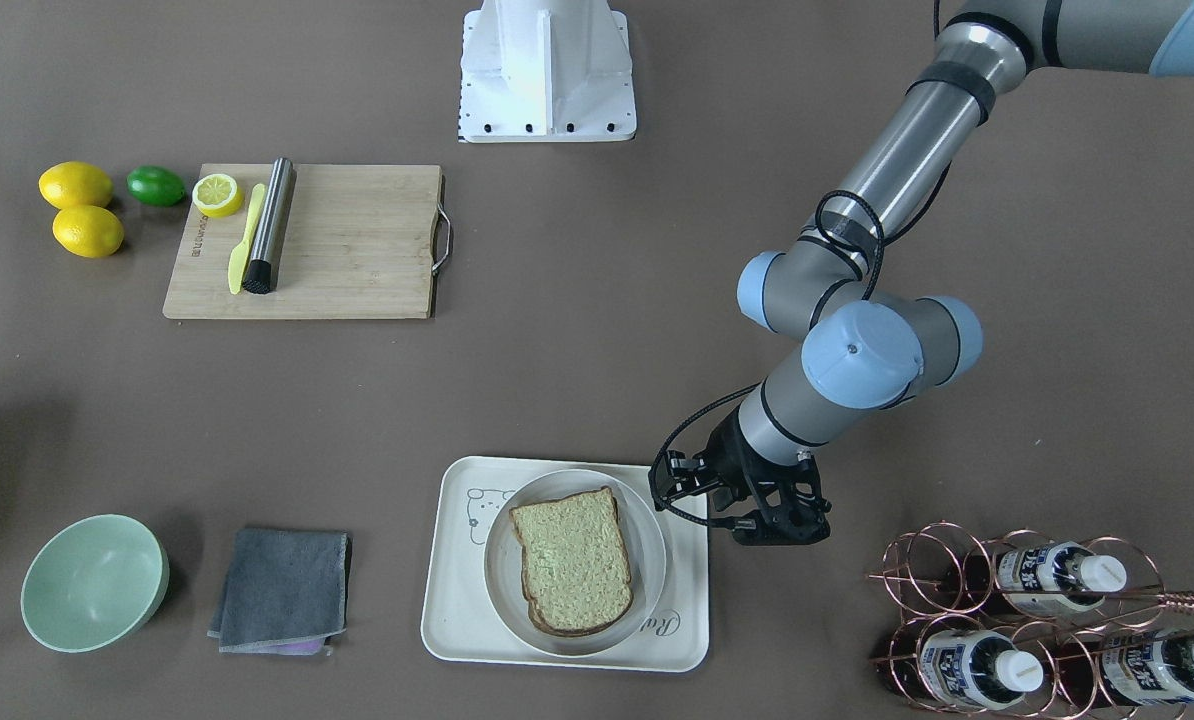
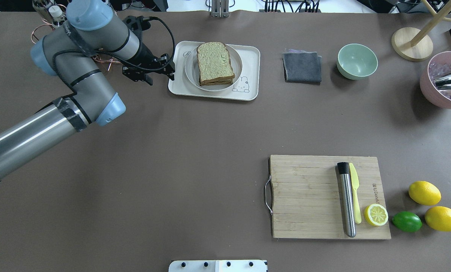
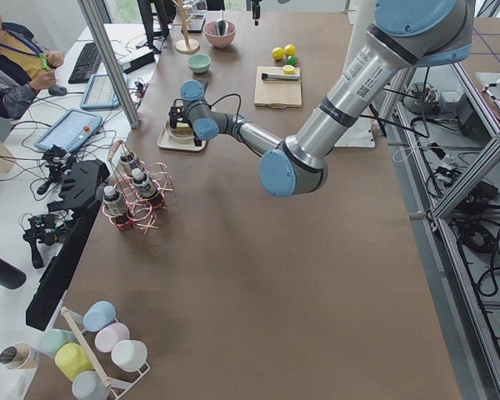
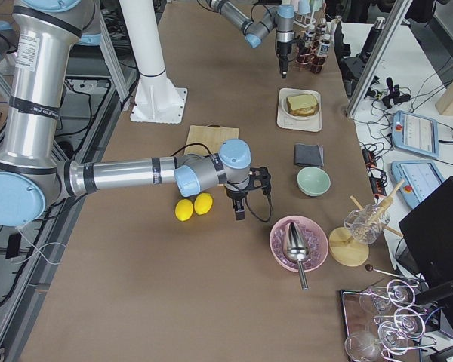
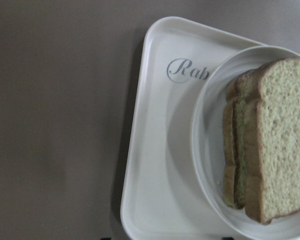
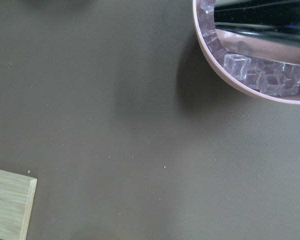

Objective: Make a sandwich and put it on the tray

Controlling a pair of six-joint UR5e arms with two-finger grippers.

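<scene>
The sandwich is stacked bread slices on a round white plate, which stands on the cream tray. It shows in the overhead view and the left wrist view. No egg shows. My left gripper is open and empty, just above the tray's edge beside the plate, also in the overhead view. My right gripper shows in the exterior right and left views, over bare table near the lemons; I cannot tell if it is open or shut.
A wire rack of bottles stands close to my left arm. A grey cloth and green bowl lie beside the tray. The cutting board holds a steel muddler, a yellow knife and a lemon half. A pink ice bowl sits far right.
</scene>
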